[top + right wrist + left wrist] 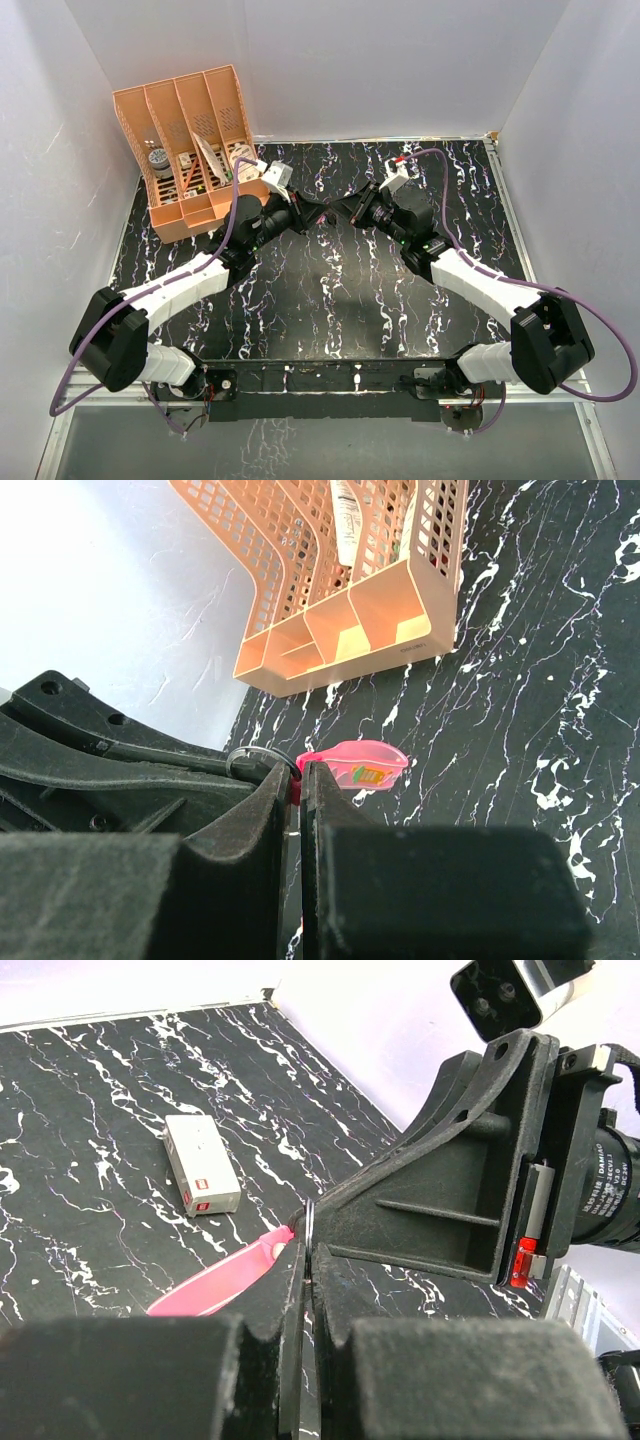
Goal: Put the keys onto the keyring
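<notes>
The keyring is held above the middle of the table between both grippers. Its thin metal ring [310, 1222] stands edge-on between my left gripper's [308, 1260] fingertips, which are shut on it. The pink tag [215, 1280] hangs off to the left. In the right wrist view the ring [252, 756] curves out left of my right gripper [300, 776], which is shut on the neck of the pink tag [365, 763]. From above, the left gripper [306, 216] and right gripper [342, 212] meet tip to tip. The keys are out of view.
An orange mesh organiser [190, 150] with several compartments stands at the back left, also in the right wrist view [340, 590]. A small white box with a red mark [201, 1165] lies on the black marbled table [320, 320]. White walls enclose the table.
</notes>
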